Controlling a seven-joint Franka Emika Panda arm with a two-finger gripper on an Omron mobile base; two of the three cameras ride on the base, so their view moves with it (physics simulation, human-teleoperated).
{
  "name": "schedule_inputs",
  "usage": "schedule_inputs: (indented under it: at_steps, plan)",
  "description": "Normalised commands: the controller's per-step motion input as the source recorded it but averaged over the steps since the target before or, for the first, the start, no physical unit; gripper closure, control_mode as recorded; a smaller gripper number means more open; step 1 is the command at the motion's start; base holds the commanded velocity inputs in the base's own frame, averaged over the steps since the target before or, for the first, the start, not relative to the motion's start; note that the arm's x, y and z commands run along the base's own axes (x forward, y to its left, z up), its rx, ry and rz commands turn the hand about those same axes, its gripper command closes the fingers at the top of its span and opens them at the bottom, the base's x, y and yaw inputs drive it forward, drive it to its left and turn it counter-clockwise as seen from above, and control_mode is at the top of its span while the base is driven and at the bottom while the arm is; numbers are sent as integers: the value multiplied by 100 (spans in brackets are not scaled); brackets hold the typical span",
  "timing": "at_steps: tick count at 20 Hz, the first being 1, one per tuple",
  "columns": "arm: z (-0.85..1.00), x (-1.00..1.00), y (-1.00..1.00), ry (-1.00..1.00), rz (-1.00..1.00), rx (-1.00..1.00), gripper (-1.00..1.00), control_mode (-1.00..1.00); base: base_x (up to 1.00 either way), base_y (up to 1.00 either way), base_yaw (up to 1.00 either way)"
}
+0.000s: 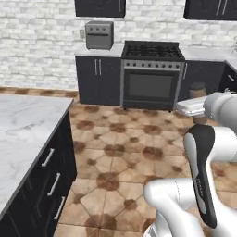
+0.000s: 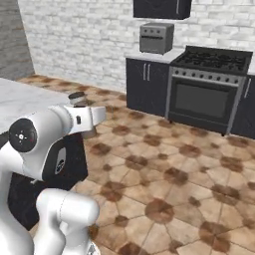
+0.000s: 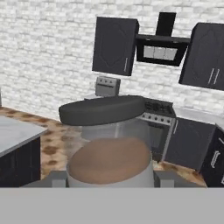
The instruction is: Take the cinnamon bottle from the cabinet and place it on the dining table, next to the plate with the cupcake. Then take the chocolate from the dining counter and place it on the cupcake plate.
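My gripper (image 3: 109, 180) is shut on the cinnamon bottle (image 3: 109, 159), which looms close in the hand view with its dark cap (image 3: 103, 109) on top. From the left base view the bottle (image 1: 197, 89) pokes up behind my white hand (image 1: 192, 107), above the tiled floor. In the right base view the bottle's cap (image 2: 77, 98) shows just over the hand (image 2: 85, 117). The dining table's marble top (image 1: 23, 129) lies to the left, also seen as the marble top (image 2: 22, 99) and its corner (image 3: 13, 131). The plate, cupcake and chocolate are out of view.
A black stove (image 1: 152, 74) with dark base cabinets (image 1: 98, 78) stands against the white brick wall, a grey toaster oven (image 1: 99, 34) beside it. Black wall cabinets (image 3: 114, 46) and a range hood (image 3: 162, 48) hang above. Brown tiled floor (image 1: 125, 148) lies between island and stove.
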Motion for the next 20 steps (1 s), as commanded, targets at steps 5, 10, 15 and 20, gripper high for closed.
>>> schedule_inputs:
  at_steps: [5, 10, 15, 20]
  plan:
    - [0, 0, 0, 0, 0, 0, 100, 100, 55, -18, 62]
    - [0, 0, 0, 0, 0, 0, 100, 100, 33, -23, 68]
    - [0, 0, 0, 0, 0, 0, 100, 100, 10, -22, 73]
    - [0, 0, 0, 0, 0, 0, 100, 100, 10, -10, 69]
